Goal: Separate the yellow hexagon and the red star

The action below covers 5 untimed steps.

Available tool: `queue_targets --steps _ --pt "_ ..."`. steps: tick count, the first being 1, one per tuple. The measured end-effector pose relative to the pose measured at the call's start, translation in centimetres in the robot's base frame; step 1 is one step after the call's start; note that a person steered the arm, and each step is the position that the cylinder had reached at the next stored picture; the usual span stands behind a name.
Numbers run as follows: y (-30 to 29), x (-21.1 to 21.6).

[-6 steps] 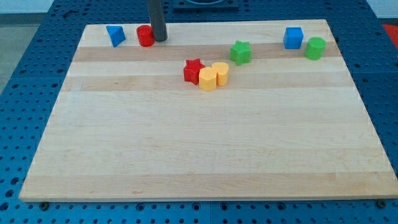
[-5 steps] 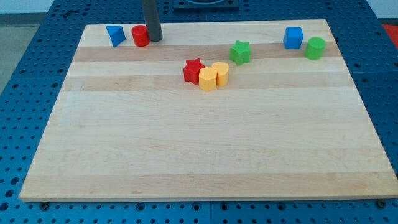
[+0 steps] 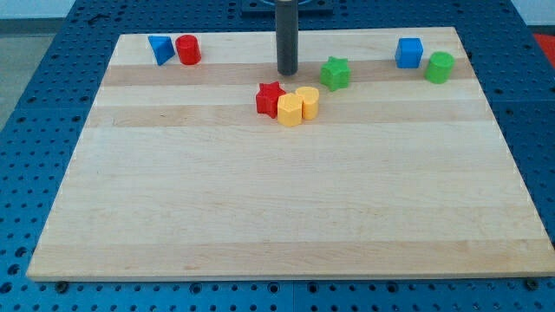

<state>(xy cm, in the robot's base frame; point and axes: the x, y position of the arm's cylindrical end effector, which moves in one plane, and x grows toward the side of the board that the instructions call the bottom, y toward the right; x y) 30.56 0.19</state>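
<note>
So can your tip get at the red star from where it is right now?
Probably yes. My tip sits just above the red star in the view, with bare board between them. The yellow hexagon touches the star's far side, toward the view's lower right, so it doesn't block the approach.

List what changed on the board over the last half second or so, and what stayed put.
My tip moved toward the view's right, away from the red cylinder, and now sits just above the red star. The red cylinder was nudged left and now lies close beside the blue triangle. The red star, yellow hexagon, yellow heart, green star, blue cube and green cylinder stayed put.
</note>
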Motion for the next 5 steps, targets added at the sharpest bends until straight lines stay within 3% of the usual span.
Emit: queue_targets --steps 3,5 --pt "-2.1 8.2" --pt "-4.3 10.4"
